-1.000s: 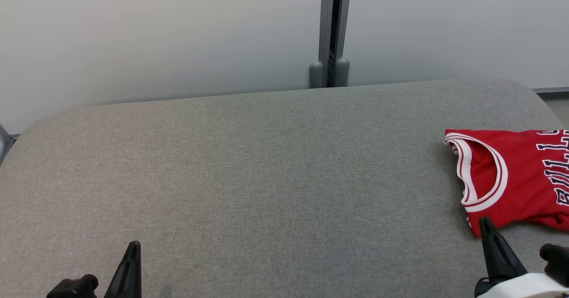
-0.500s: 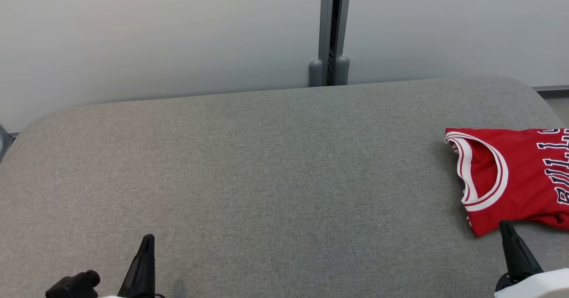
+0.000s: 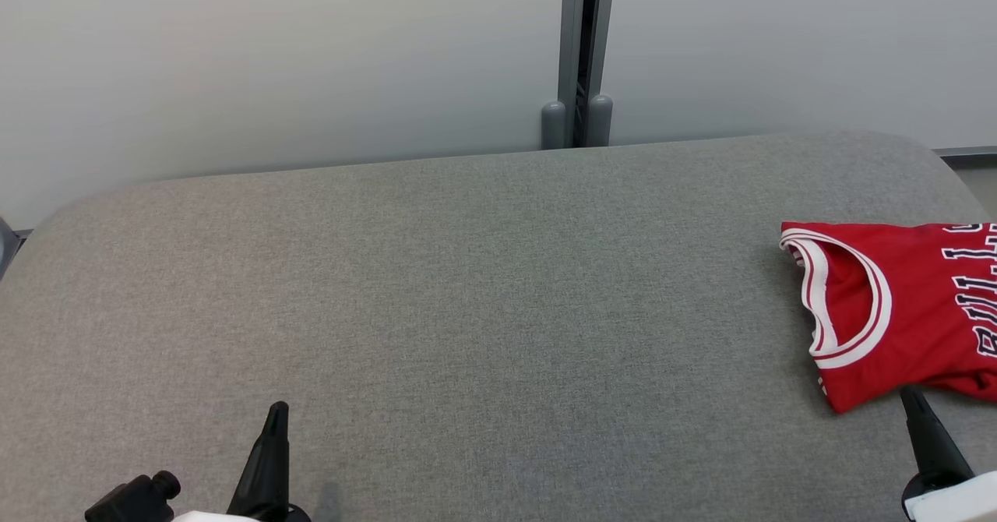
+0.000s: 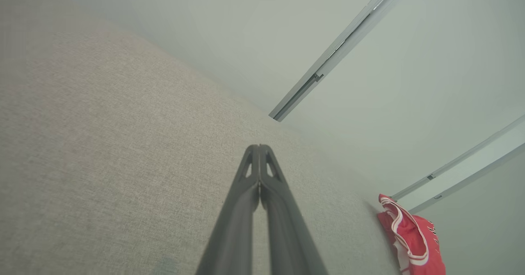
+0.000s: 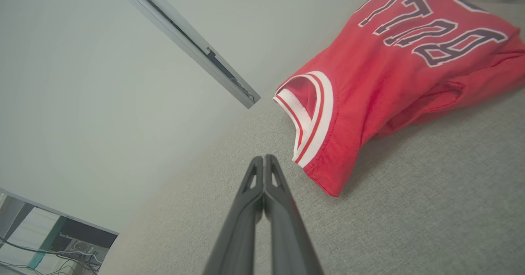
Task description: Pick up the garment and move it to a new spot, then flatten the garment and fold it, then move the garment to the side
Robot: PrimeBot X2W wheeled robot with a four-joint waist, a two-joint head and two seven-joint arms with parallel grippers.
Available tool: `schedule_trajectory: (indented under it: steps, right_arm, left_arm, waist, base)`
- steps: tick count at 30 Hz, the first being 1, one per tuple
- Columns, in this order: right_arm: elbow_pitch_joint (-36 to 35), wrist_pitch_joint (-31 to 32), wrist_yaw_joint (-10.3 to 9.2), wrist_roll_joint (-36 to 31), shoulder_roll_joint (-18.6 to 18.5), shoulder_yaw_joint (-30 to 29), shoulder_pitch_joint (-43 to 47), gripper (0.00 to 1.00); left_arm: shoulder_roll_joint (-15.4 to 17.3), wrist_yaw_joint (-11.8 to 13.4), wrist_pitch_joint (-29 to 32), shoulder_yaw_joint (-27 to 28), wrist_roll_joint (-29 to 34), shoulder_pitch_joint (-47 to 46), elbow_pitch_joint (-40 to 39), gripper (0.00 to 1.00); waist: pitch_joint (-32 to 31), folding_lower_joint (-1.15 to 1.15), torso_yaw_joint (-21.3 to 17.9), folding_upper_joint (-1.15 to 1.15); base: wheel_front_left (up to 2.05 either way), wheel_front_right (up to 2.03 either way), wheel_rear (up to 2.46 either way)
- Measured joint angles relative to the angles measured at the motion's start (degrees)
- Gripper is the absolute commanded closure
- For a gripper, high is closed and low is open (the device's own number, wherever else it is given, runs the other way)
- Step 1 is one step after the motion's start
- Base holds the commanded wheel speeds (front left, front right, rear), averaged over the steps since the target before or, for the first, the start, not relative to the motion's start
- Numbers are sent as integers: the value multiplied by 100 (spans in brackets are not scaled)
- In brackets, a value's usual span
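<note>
Both our hands are pinched together, holding nothing. L hand (image 4: pixel 259 148) hangs over bare table (image 3: pixel 467 273) nr its front edge, left of middle. R hand (image 5: pixel 264 158) hangs well above the table near the front edge of the jersey (image 3: pixel 896 304), not touching it. Jersey lies at the table's right edge, collar toward the middle. Vs a sec ago: L hand has slid right & farther in, R hand has slid right, off the jersey's corner; jersey hasn't moved.
</note>
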Motion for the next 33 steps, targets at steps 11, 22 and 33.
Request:
schedule_trajectory:
  steps: [11,22,33]
  right_arm:
    - [82,343,0,791,22,-315,-61,100]
    - [134,627,0,1505,31,-570,-119,100]
    - [189,879,-1,2161,36,-809,-176,100]
  left_arm:
    - [-122,-152,-88,-88,-703,-105,56,100]
    - [-224,-303,-143,-167,-1341,-211,98,100]
    - [-319,-445,-198,-242,-1922,-294,144,100]
  waist:
    - [24,0,-2,0]
    - [47,0,-4,0]
    - [71,0,-7,0]
  base:
    - [0,0,0]
    - [0,0,0]
    - [0,0,0]
